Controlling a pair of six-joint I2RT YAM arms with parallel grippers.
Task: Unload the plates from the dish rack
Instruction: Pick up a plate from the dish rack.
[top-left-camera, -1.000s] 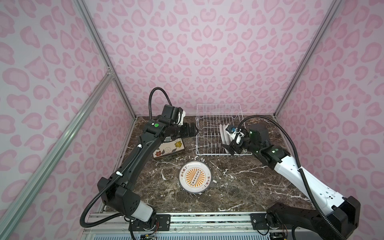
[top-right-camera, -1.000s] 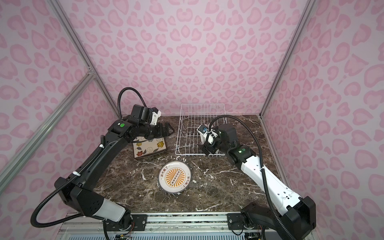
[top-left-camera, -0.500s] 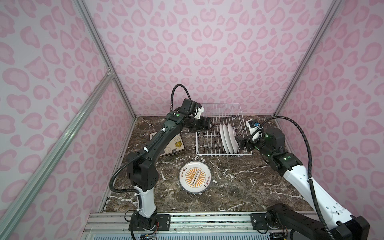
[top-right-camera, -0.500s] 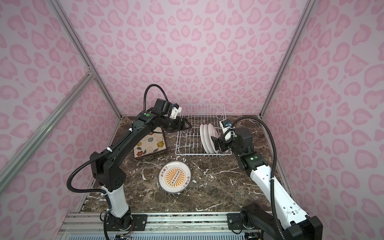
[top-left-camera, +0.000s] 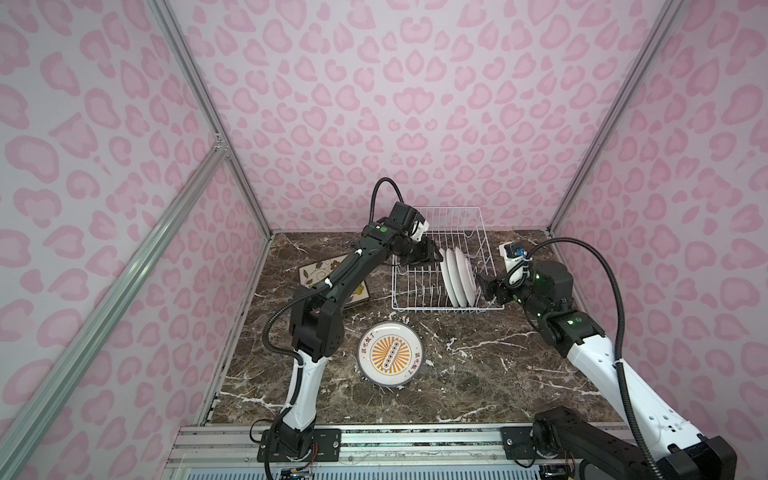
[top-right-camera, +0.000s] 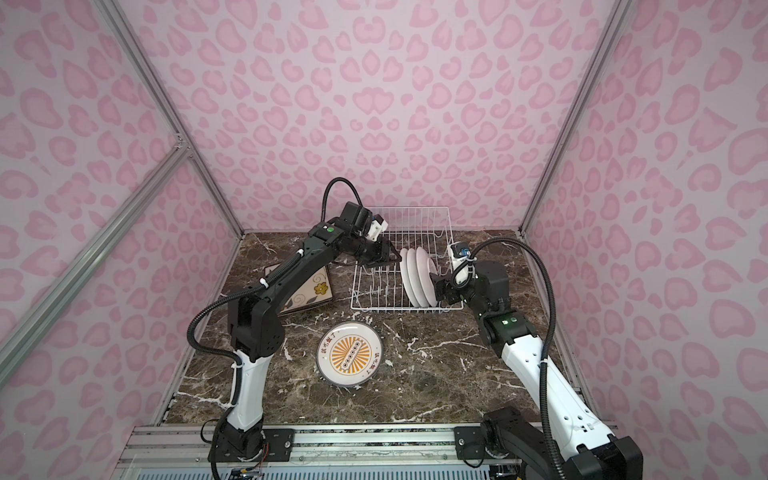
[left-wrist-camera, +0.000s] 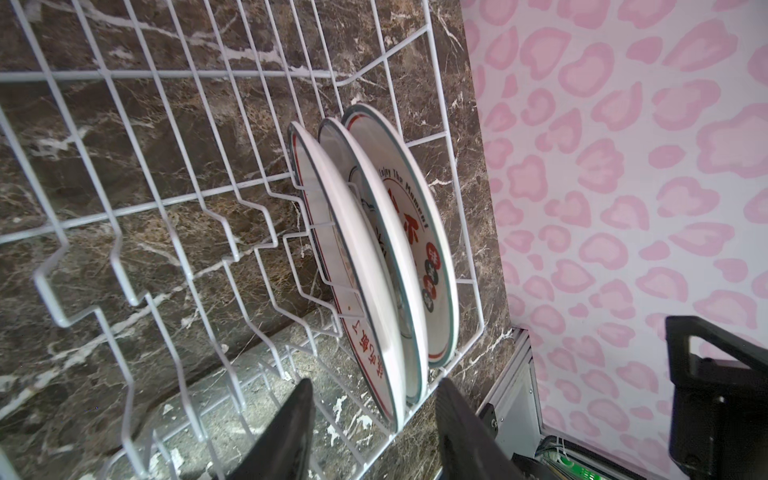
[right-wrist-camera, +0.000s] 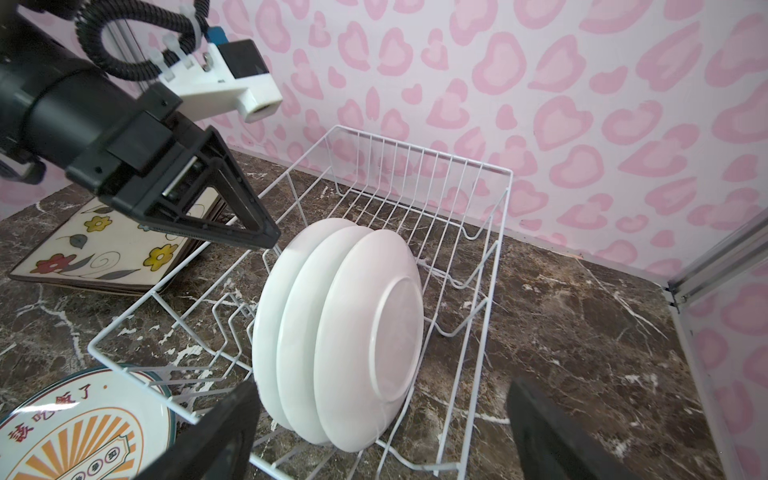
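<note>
Three round white plates (top-left-camera: 457, 276) remain in the dish rack (top-left-camera: 436, 309), a fourth round plate (top-left-camera: 390, 353) and the square plates (top-left-camera: 316, 270) unloaded on the desk (top-left-camera: 478, 374) beside it; left claw (left-wrist-camera: 374, 399) half-open just left of the racked rims, right claw (top-left-camera: 482, 286) wide open, empty.

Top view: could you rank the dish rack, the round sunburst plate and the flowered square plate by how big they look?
1. Dish rack, clearly largest.
2. Round sunburst plate and flowered square plate: about alike; the left arm covers part of the square one, so no ranking.
</note>
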